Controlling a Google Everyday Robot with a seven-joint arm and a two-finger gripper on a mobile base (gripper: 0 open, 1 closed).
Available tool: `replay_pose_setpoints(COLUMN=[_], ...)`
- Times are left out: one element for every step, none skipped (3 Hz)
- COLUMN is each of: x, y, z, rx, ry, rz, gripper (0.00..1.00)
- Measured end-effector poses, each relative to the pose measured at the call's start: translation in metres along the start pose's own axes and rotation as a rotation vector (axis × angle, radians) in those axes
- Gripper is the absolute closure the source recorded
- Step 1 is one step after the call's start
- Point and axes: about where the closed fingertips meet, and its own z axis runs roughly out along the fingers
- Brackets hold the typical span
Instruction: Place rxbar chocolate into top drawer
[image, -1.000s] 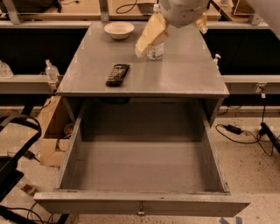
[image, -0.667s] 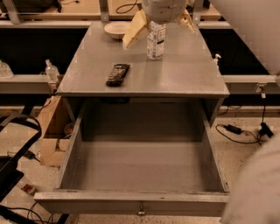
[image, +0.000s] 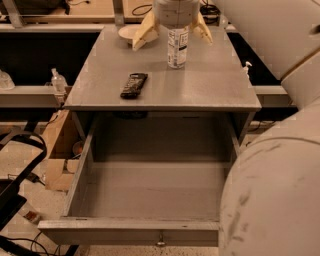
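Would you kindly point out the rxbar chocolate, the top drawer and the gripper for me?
rxbar chocolate (image: 134, 85): camera view, middle of the wrapper.
top drawer (image: 150, 192): camera view, bare floor inside.
gripper (image: 172, 41): camera view, midway between spread fingertips, over the back of the tabletop (image: 210, 80).

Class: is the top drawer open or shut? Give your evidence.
Open: the top drawer is pulled right out, its floor showing. The open gripper is up by the water bottle.

Dark rxbar chocolate (image: 134, 85) flat on tabletop (image: 215, 87), top drawer (image: 130, 225) open, gripper (image: 172, 41) well behind
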Motion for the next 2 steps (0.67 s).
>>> replay_pose_setpoints(x=[-0.005, -0.019], y=[0.015, 0.04], z=[0.022, 0.068], rx=[-0.022, -0.08], ry=[0.031, 0.085], rz=[0.014, 0.116], gripper=[0.0, 0.0])
